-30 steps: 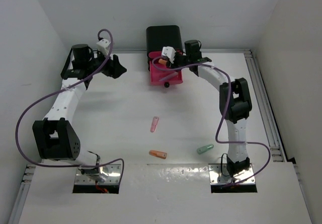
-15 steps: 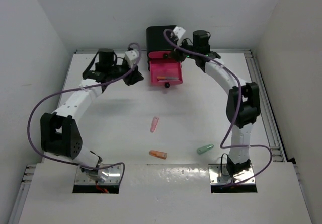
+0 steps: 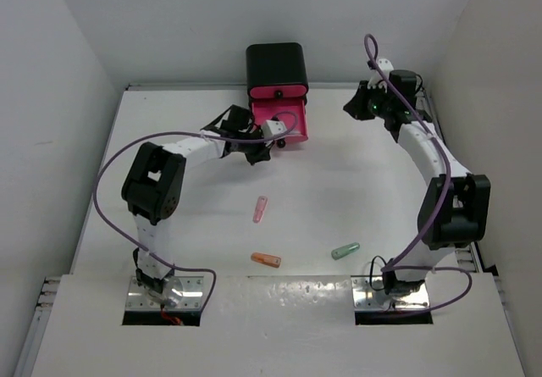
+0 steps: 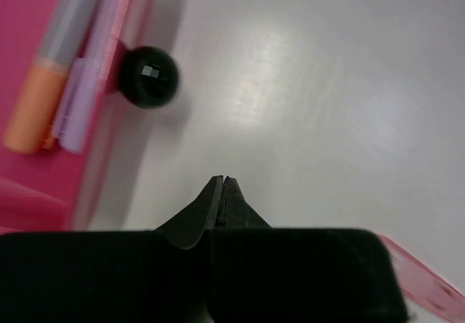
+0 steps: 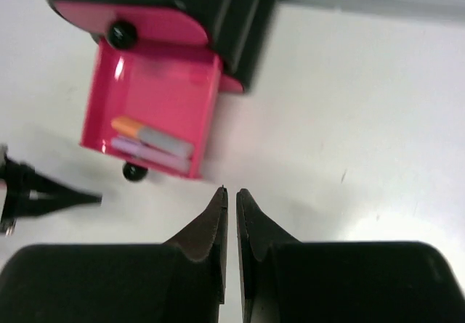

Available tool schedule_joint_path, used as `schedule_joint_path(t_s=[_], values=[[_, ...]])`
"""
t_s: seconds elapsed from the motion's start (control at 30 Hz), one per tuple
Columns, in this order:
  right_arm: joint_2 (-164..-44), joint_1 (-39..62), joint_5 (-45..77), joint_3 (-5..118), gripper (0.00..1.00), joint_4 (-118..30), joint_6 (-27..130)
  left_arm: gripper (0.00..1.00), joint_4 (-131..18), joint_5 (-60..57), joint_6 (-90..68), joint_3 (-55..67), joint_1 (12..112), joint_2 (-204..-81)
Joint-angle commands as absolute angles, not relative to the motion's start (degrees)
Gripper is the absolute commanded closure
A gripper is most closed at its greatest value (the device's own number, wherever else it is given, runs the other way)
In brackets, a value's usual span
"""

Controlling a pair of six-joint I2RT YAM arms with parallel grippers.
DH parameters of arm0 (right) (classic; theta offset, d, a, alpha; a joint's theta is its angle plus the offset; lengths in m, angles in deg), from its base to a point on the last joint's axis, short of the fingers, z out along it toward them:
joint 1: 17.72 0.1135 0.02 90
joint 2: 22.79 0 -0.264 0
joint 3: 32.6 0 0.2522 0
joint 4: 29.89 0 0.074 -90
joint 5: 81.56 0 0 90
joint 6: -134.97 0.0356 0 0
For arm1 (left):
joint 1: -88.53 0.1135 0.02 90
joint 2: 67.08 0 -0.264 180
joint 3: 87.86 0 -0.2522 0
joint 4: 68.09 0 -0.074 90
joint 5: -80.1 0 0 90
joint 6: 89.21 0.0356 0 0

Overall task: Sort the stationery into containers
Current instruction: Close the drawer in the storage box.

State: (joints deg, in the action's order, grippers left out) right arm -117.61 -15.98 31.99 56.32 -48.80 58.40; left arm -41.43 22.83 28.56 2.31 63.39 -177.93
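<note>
Just short of the open pink drawer [image 5: 163, 83], the left gripper [image 4: 220, 186] sits pinched shut and empty, with the knob [image 4: 148, 76] ahead to its left. The right gripper [image 5: 229, 192], all but closed on nothing, hangs farther off. The pink stick [image 3: 261, 209], orange stick [image 3: 266, 259] and green stick [image 3: 345, 251] lie loose nearer the bases.

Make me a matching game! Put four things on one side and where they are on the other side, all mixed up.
Things:
1. pink stick
2. green stick
3. purple stick
4. left pincer

Places:
A. inside the open pink drawer
B. next to the drawer's black knob
C. near the middle of the table
D. near the right arm's base

Pairs: 1-C, 2-D, 3-A, 4-B.
</note>
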Motion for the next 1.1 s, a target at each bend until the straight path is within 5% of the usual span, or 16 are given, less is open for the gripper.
schedule_joint_path(t_s=[0.0, 1.07], values=[[-113.6, -16.1, 30.0, 54.7, 0.92, -50.0, 60.0, 1.00, -49.7, 15.9, 27.3, -2.5, 62.7, -180.1], [-111.3, -16.9, 28.3, 51.0, 0.91, -52.9, 58.8, 1.00, -68.6, 6.2, 27.5, -13.7, 63.3, -191.6]])
